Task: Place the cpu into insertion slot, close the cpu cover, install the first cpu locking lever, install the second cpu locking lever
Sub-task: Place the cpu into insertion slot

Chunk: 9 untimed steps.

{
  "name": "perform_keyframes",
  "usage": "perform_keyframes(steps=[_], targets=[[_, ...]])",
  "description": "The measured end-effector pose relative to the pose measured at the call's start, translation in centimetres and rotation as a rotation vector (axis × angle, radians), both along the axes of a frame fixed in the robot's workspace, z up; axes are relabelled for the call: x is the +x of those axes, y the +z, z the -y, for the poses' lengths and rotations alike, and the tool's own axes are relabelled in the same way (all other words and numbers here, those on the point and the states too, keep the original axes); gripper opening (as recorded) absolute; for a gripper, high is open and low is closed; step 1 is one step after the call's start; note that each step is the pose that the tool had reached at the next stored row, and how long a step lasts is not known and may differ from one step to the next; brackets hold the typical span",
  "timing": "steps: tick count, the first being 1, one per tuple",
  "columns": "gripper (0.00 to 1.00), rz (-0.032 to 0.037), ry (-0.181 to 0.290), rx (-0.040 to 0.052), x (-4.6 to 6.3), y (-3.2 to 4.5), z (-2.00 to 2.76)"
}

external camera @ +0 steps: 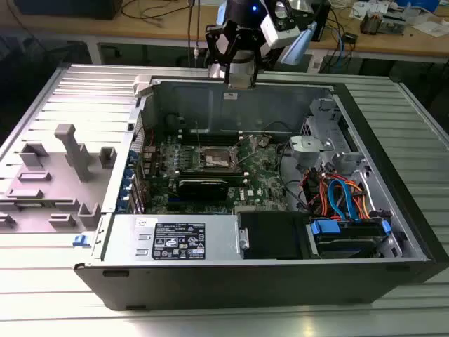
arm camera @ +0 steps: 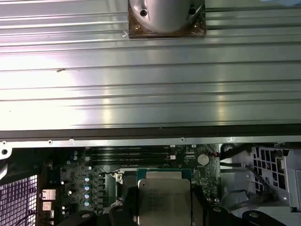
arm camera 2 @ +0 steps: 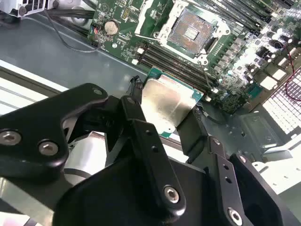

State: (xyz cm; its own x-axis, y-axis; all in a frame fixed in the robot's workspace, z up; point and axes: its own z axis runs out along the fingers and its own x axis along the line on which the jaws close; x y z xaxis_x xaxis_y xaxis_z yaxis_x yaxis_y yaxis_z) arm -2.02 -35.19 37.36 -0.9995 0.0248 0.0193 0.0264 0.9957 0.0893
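Observation:
My gripper (arm camera 2: 164,115) is shut on the cpu (arm camera 2: 167,106), a flat silvery square on a green base, held by two opposite edges between the black fingers (arm camera 2: 136,117). In the first wrist view the cpu (arm camera: 163,197) sits in the gripper (arm camera: 163,205) over the green motherboard (arm camera: 80,183). The exterior view has the gripper (external camera: 240,74) high above the far wall of the open computer case (external camera: 280,98). The insertion slot (arm camera 2: 190,30) lies bare below and apart from the cpu, dark centre exposed inside its silver rim; it is also in the exterior view (external camera: 219,160). The cpu cover's position I cannot make out.
Long black memory slots (arm camera 2: 176,63) run beside the socket. A long black card (external camera: 203,186) lies in front of it. Coloured cables (external camera: 340,196) and a drive cage (external camera: 330,140) fill the exterior view's right of the case. Grey fixtures (external camera: 70,151) stand on the ribbed table.

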Motion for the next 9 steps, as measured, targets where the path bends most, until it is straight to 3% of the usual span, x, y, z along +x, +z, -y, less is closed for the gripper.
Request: perform_keyframes(steps=[9], targets=[[0.55,0.0000,0.000,0.0000,0.00,0.00,0.00]])
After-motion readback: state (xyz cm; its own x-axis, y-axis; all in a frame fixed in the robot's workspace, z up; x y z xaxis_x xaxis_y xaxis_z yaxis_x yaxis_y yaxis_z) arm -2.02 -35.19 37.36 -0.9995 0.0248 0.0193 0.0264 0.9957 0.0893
